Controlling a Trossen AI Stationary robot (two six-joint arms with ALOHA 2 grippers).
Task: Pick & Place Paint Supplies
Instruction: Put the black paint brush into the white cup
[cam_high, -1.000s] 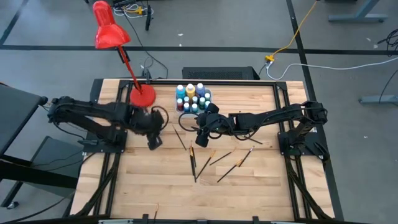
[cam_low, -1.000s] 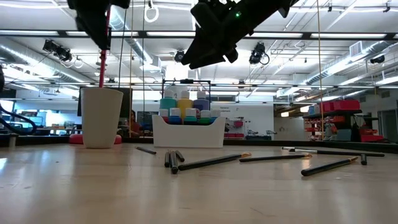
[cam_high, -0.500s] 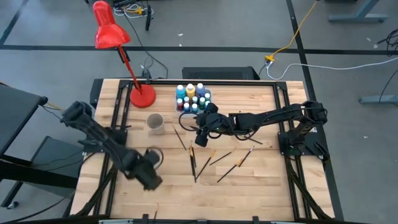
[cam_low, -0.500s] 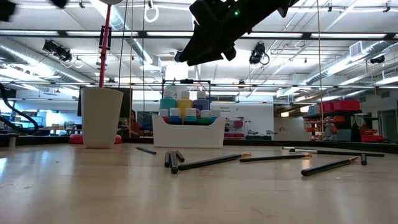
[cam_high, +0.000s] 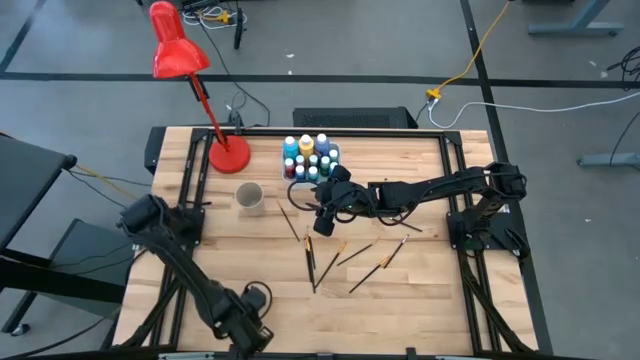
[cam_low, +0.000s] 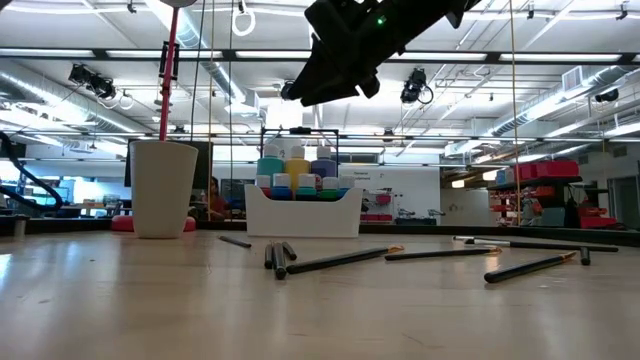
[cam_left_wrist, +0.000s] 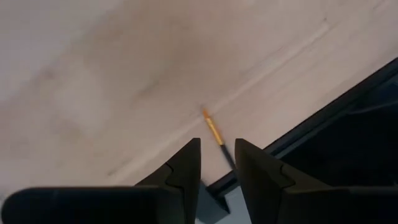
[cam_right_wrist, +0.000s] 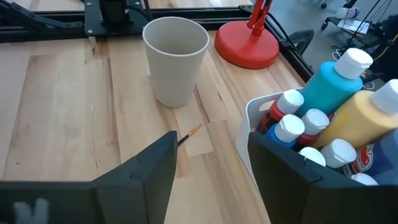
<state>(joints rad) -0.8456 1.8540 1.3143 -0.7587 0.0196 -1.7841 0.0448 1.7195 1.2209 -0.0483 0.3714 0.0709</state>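
Note:
My left gripper (cam_high: 252, 334) hangs open over the table's near edge, left of the middle, fingers pointing down. Below it lies a thin paintbrush (cam_left_wrist: 213, 129) with an orange tip, seen through the gap between the fingers and not touched. Several more paintbrushes (cam_high: 312, 258) lie flat mid-table. Small paint bottles stand in a white tray (cam_high: 311, 158) at the far middle. My right gripper (cam_high: 320, 212) hovers open above the table just in front of that tray, holding nothing. A white cup (cam_high: 250, 198) stands upright left of it.
A red desk lamp stands with its round base (cam_high: 228, 153) at the far left, beside the cup (cam_right_wrist: 175, 59). The black frame rail (cam_left_wrist: 323, 118) runs along the table's near edge, right by the lone brush. Bare wood lies at the near right.
My left gripper has swung from over the cup at the far left toward the table's near edge, sinking and rolling about its own axis as it went. The cup, hidden under it before, now shows. The gap between its fingers looks unchanged.

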